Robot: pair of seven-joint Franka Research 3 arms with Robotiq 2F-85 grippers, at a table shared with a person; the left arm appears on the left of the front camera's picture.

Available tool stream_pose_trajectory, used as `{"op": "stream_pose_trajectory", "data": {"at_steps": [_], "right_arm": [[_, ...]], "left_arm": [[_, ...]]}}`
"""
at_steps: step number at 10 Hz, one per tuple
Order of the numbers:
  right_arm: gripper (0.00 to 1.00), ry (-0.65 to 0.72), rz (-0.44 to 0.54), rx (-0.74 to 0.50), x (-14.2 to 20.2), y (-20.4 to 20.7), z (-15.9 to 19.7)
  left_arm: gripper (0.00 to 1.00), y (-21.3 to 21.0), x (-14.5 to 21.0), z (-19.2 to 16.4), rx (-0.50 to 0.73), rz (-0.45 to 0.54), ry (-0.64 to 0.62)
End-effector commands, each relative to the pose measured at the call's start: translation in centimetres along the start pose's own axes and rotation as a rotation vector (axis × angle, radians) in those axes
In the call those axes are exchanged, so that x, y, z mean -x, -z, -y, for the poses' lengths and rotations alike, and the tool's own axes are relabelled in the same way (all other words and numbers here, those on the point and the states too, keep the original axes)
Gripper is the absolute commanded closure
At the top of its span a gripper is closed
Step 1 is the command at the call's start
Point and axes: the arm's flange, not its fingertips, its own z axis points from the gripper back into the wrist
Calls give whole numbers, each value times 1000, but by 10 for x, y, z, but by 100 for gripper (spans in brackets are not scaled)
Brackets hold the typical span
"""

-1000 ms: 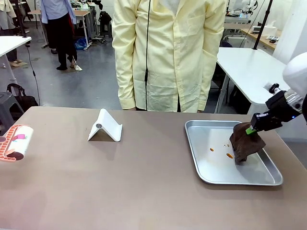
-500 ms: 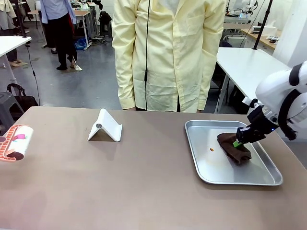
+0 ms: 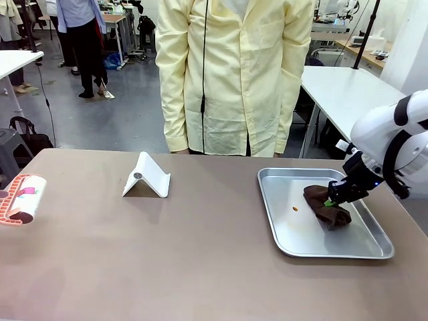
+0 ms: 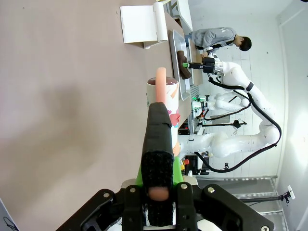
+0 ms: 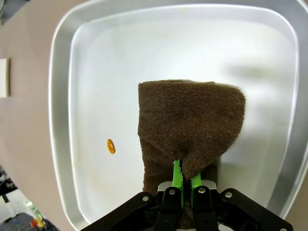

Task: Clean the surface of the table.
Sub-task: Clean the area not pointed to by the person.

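Brown cloth (image 3: pixel 319 196) lowered onto tray (image 3: pixel 281 175) | right gripper (image 3: pixel 329 200) pinches cloth | left gripper (image 4: pixel 159 109) grips lint roller (image 3: pixel 27 190)

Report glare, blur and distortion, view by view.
Front view: even light, sharp, soft shadow beside the stand. Left wrist view: rolled sideways, background bright white. Right wrist view: glare whitens the tray; cloth sharp.

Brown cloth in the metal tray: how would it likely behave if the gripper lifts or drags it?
Probably floppy: the brown cloth bunches and folds where the right gripper pinches it. Its terry-like pile suggests it is light and would drag rather than slip on the smooth tray.
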Motion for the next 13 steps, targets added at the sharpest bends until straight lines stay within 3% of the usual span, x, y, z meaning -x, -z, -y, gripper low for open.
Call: {"op": "stream_pose_trajectory", "data": {"at_steps": [1, 9, 13], "right_arm": [[96, -12, -23, -10, 1, 17, -13], [96, -161, -147, -174, 34, 70, -83], [96, -207, -130, -165, 36, 71, -86]], "left_arm": [[78, 0, 3, 4, -2, 1, 5], [78, 0, 3, 4, -2, 1, 5], [78, 0, 3, 4, -2, 1, 5]]}}
